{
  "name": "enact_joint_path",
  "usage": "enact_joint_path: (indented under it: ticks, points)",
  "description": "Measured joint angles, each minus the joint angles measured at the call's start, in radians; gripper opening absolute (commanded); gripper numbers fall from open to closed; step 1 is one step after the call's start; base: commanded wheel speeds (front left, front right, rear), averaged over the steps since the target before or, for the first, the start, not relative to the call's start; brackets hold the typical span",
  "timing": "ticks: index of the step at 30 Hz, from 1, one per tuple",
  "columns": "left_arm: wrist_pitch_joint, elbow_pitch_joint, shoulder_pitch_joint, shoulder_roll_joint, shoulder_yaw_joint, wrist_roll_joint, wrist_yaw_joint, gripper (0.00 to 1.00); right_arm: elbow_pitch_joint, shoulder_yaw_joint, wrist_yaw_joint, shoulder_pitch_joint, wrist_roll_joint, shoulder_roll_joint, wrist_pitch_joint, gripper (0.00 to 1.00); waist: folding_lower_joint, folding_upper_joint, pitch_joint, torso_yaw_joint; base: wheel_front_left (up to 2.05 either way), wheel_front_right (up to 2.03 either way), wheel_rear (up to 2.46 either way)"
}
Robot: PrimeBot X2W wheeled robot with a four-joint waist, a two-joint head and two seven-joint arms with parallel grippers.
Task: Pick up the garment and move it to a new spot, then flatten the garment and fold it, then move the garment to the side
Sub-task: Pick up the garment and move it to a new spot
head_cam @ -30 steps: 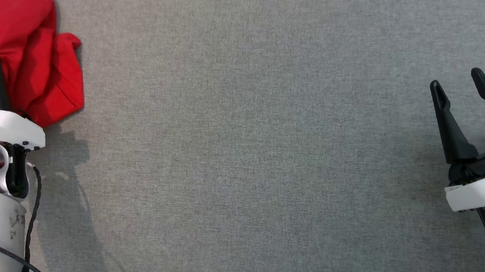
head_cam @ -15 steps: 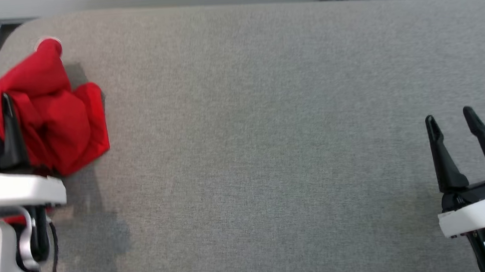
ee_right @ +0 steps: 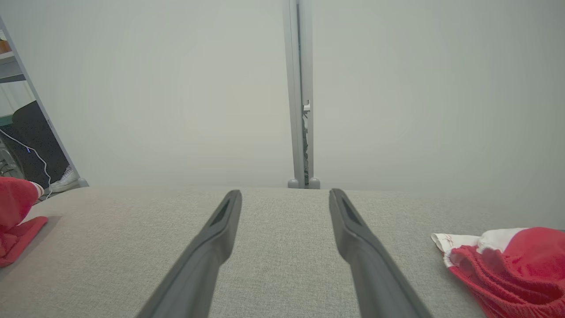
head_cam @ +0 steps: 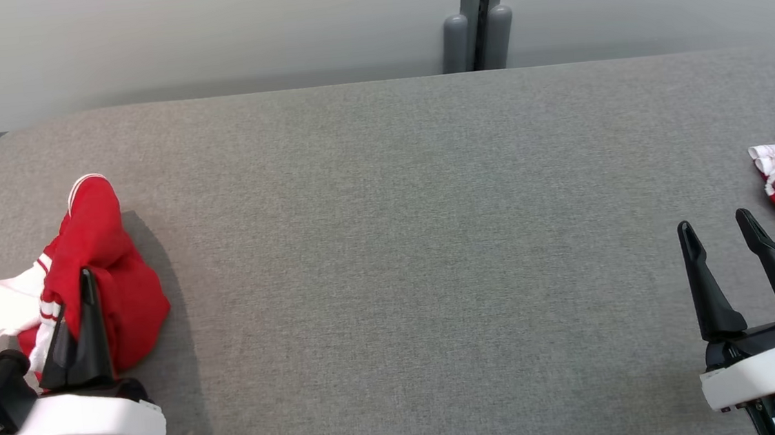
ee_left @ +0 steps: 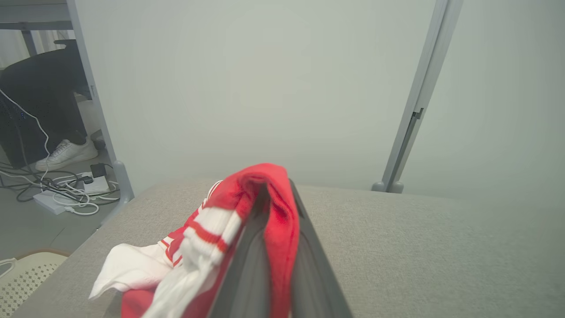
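Soft, bright light is filling all three views without glare; the grey woven-fabric tabletop (head_cam: 391, 259) is showing its weave sharply in the head view; the crumpled red-and-white knit garment (head_cam: 124, 293) is casting a soft-edged shadow to its right, so light is coming from the left; in the wrist views the pale matt wall (ee_left: 265, 88) is looking hazy; the dark fingers (ee_left: 247, 274) of the left gripper (ee_left: 277, 185) are blurring close to the lens; the slim grey metal post (ee_left: 415, 110) is leaning from wide-angle distortion.
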Motion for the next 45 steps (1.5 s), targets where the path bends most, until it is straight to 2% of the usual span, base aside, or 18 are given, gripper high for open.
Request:
enact_joint_path:
  ticks: [7,13,17,23,28,35,36,37,38,45]
  points:
    - [0.022,-0.018,-0.014,-0.01,-0.061,0.012,-0.015,0.0,-0.01,0.0,0.0,0.002,0.0,-0.009,0.007,1.0,0.0,0.0,-0.002,-0.041,0.0,0.0,0.0]
    - [0.049,0.016,-0.155,-0.035,-0.173,0.04,-0.083,0.0,-0.027,-0.001,0.0,-0.016,0.0,-0.008,0.01,1.0,0.0,0.0,0.024,-0.098,0.0,0.0,0.0]
    - [0.06,0.08,-0.268,-0.069,-0.249,0.057,-0.135,0.0,-0.026,-0.003,0.0,-0.032,0.007,-0.002,-0.001,1.0,0.0,0.0,0.057,-0.147,0.0,0.0,0.0]
    - [0.06,0.193,-0.414,-0.132,-0.329,0.076,-0.189,0.0,-0.002,0.008,0.0,-0.067,0.032,0.018,-0.036,1.0,0.0,0.0,0.123,-0.229,0.0,0.0,0.0]
    - [0.058,0.289,-0.506,-0.171,-0.375,0.09,-0.222,0.0,0.033,0.021,0.0,-0.089,0.05,0.04,-0.074,1.0,0.0,0.0,0.185,-0.298,0.0,0.0,0.0]
    - [0.056,0.446,-0.56,-0.19,-0.401,0.087,-0.25,0.0,0.084,0.046,0.0,-0.121,0.073,0.058,-0.118,1.0,0.0,0.0,0.263,-0.371,0.0,0.0,0.0]
    - [0.055,0.465,-0.561,-0.193,-0.4,0.083,-0.25,0.29,0.091,0.049,0.0,-0.123,0.073,0.062,-0.122,1.0,0.0,0.0,0.27,-0.378,0.0,0.0,0.0]
    - [0.049,0.48,-0.561,-0.195,-0.402,0.082,-0.25,0.93,0.099,0.05,0.0,-0.123,0.074,0.063,-0.126,1.0,0.0,0.0,0.277,-0.383,0.0,0.0,0.0]
    - [0.042,0.49,-0.561,-0.196,-0.404,0.082,-0.251,1.0,0.104,0.049,0.0,-0.123,0.075,0.064,-0.129,1.0,0.0,0.0,0.281,-0.387,0.0,0.0,0.0]
    - [-0.024,0.505,-0.554,-0.203,-0.407,0.058,-0.261,1.0,0.149,0.047,0.0,-0.131,0.077,0.055,-0.138,1.0,0.0,0.0,0.253,-0.363,0.0,0.0,0.0]
